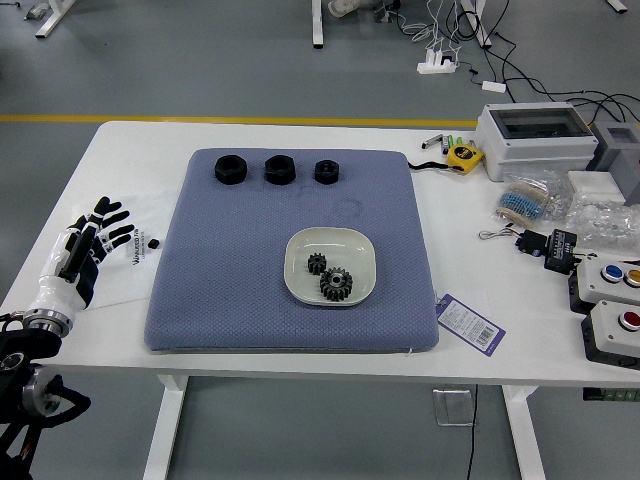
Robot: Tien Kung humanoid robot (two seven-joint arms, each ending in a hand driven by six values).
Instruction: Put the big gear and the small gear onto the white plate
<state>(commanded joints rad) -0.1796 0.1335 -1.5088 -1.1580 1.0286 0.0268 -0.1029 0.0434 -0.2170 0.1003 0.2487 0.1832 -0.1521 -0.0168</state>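
Big gear point(336, 284): on the white plate point(352, 246), near side
Small gear point(316, 263): same plate, farther left
Left hand point(95, 238): over bench point(300, 367)'s left side, fingers apart

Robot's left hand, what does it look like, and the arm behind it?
The left hand has slim, jointed black fingers with small white patches near the knuckles, and a black palm area set against a smooth white shell. A shiny silver ring circles the wrist. The left arm behind it is mostly black, with a round silver-grey disc on one joint.
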